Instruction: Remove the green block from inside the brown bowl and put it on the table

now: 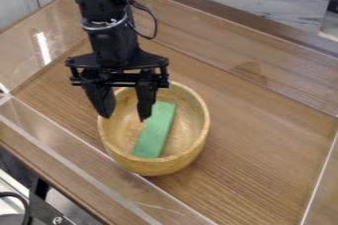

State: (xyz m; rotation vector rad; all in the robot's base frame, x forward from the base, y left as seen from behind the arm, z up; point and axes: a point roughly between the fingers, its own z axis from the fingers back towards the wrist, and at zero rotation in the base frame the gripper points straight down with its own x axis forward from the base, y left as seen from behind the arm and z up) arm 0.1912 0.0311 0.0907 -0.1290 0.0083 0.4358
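Observation:
The green block [157,131] lies inside the brown bowl [199,113], leaning from the floor up toward the far wall. My gripper [123,112] points straight down over the bowl's left rim, just left of the block. It is open, its black fingers [105,104] are spread wide, and nothing is between them. The block is free of the fingers. The bowl stands on the wood-grain table [258,96], near its front edge.
Low clear acrylic walls [79,175] border the table at the front and left. The black arm [103,17] rises toward the upper left. Bare wood stretches to the right of the bowl and behind it.

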